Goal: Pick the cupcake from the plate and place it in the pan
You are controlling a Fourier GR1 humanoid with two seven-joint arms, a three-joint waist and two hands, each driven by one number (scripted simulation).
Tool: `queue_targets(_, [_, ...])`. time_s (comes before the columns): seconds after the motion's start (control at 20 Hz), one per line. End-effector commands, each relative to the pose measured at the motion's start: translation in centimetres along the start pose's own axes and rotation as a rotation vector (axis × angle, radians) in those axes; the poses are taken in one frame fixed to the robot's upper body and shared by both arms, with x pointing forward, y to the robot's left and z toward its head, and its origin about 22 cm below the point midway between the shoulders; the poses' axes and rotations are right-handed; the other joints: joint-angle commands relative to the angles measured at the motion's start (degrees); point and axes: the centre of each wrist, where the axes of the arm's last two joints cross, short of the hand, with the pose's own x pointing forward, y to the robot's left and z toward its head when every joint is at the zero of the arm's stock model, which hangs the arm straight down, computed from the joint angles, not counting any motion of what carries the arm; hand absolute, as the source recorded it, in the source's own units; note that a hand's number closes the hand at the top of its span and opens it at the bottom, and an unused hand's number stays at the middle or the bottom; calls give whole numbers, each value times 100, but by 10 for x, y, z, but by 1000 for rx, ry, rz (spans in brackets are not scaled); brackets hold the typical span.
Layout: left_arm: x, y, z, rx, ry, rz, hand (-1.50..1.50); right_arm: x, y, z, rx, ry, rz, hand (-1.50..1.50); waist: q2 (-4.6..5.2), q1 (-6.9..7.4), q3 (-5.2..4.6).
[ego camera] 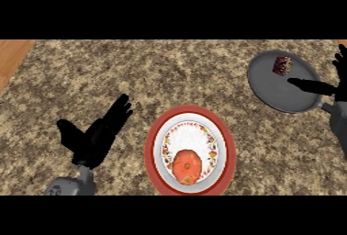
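A small dark cupcake (pixel 281 64) lies inside the grey pan (pixel 271 89) at the upper right of the counter. My right hand (pixel 338 82) is at the right edge beside the pan, fingers straight, thumb stretched over the pan's inside and apart from the cupcake. The red-rimmed plate (pixel 192 151) with a flowered white centre sits at the lower middle and carries an orange round object (pixel 187 166). My left hand (pixel 98 133) rests open to the left of the plate, fingers pointing up and right.
The speckled stone counter (pixel 136 73) fills the view. A strip of wooden surface (pixel 12 55) shows at the upper left corner. The pan's handle (pixel 327 108) runs toward the right edge under my right forearm.
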Motion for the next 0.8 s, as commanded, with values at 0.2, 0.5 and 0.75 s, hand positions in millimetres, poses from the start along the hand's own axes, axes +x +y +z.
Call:
queue_targets(0.2, [-10,4,3,12,-4,15,0,-37,-78,9,172,-29,-123,-150,-39,-116,-12])
queue_targets(0.5, [0,12,6,24,2,-4,0,-65,-115,29,248,-41,-181,-150,-78,-151,-13])
queue_targets(0.75, [-8,10,3,15,10,10,0,-69,-127,33,283,-62,-193,-150,-84,-170,-17])
